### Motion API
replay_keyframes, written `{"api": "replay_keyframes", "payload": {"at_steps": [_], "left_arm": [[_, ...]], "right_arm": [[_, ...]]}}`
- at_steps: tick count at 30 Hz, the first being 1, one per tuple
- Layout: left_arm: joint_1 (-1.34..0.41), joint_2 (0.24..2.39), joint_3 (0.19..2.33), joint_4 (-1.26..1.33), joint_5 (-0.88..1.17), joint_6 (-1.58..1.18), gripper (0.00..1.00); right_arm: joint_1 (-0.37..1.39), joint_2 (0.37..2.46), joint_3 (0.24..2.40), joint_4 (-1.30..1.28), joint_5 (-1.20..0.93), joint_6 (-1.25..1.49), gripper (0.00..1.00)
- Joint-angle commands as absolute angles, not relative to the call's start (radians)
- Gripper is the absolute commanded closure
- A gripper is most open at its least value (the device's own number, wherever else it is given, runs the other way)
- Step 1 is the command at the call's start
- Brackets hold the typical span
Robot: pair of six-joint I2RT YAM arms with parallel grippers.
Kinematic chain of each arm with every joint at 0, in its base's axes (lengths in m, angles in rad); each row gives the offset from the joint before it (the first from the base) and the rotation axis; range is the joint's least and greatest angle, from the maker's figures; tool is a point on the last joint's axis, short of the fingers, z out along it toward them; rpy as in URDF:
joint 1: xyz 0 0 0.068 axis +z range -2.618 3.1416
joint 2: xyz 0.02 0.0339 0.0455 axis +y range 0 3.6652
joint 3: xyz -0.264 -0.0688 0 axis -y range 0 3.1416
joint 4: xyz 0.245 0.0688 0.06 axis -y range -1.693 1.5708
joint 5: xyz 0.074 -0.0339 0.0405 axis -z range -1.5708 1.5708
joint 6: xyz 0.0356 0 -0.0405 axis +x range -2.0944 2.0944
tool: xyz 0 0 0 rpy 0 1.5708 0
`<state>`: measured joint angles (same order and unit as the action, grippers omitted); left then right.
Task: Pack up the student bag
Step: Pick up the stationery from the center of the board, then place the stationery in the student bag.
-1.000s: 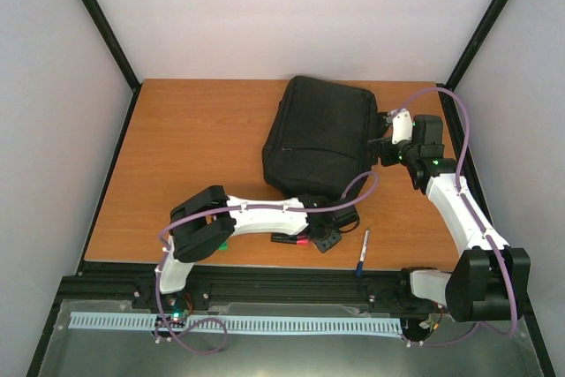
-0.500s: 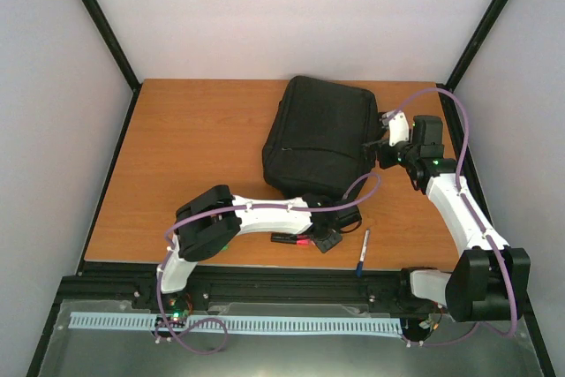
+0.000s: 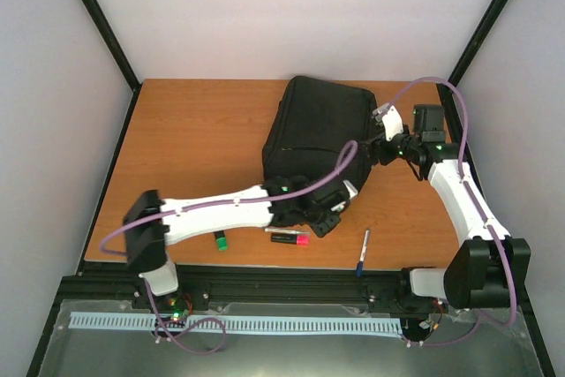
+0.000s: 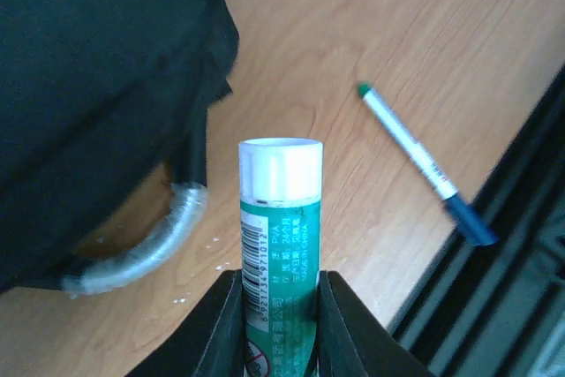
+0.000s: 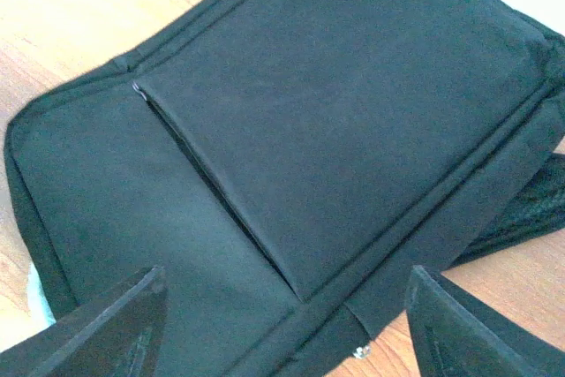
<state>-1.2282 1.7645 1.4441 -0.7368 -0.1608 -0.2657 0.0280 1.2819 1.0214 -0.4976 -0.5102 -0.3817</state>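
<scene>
The student bag (image 3: 318, 139) is a large black fabric bag lying flat at the back middle of the table. Its grey-silver loop handle (image 4: 141, 249) shows in the left wrist view. My left gripper (image 3: 328, 211) hovers at the bag's near edge, shut on a green glue stick (image 4: 279, 218) with a white cap that points away from the jaws. My right gripper (image 3: 381, 134) is at the bag's right edge. In the right wrist view its fingers (image 5: 106, 324) stand wide apart over the bag's front panel (image 5: 309, 130), open with nothing between them.
A pen with a blue cap (image 3: 362, 253) lies near the front edge, also in the left wrist view as the pen (image 4: 415, 161). A black marker with a pink end (image 3: 290, 237) and a small green item (image 3: 220, 240) lie in front of the bag.
My left arm has lifted the glue stick straight up at the bag's near edge, uncovering the small green item. My right gripper has shifted slightly over the bag's edge and its jaws have narrowed a little.
</scene>
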Motion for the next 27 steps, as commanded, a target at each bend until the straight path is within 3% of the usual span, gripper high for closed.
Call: {"api": "replay_keyframes", "payload": {"at_steps": [1,5,15,21,27], "left_arm": [[-1.216,1.6,1.422,-0.741,-0.176,-0.298,0.99],[-1.203,1.478,1.363,-0.717,-0.175,-0.353,0.99],[-0.98,1.329,1.176,-0.585,-0.063,-0.597,0.99],[-0.802,1.306,1.069,-0.403,0.111,-0.679,0.99],[-0.736,1.291,0.988,-0.197,0.201,-0.724,0.99]], "right_arm": [[0.036,1.324,1.099,-0.588,-0.573,-0.478,0.28],[0.086,1.342,1.117,-0.616,-0.564,-0.525,0.34],[0.409,1.48,1.132,-0.528,-0.051,-0.632,0.36],[0.469,1.604,1.183,-0.453,0.137,-0.661,0.37],[0.483,1.714,1.232,-0.411,0.197,-0.681,0.4]]}}
